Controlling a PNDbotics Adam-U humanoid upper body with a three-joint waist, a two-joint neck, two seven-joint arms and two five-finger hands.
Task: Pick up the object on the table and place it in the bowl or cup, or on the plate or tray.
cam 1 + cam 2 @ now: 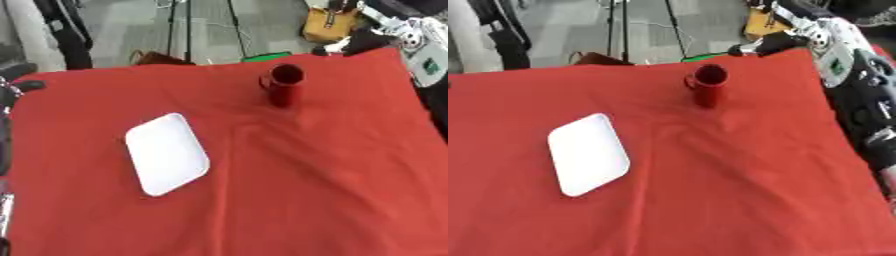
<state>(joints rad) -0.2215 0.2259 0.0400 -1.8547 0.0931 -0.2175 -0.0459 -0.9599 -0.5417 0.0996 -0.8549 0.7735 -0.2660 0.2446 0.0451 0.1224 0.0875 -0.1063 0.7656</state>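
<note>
A white rectangular tray (166,153) lies flat on the red cloth, left of centre, with nothing on it. A dark red cup (281,84) stands upright near the far edge; its inside is dark. I make out no other loose thing on the cloth. My right hand (765,46) shows as a black shape at the far right corner of the table, beyond the cup and apart from it. My left hand (24,86) is only a dark shape at the left edge of the table, far from the tray.
The red cloth (306,190) covers the whole table and is creased near its middle. My right arm (859,95) runs along the right edge. Tripod legs (179,30) and a yellow bag (328,25) stand on the floor beyond the far edge.
</note>
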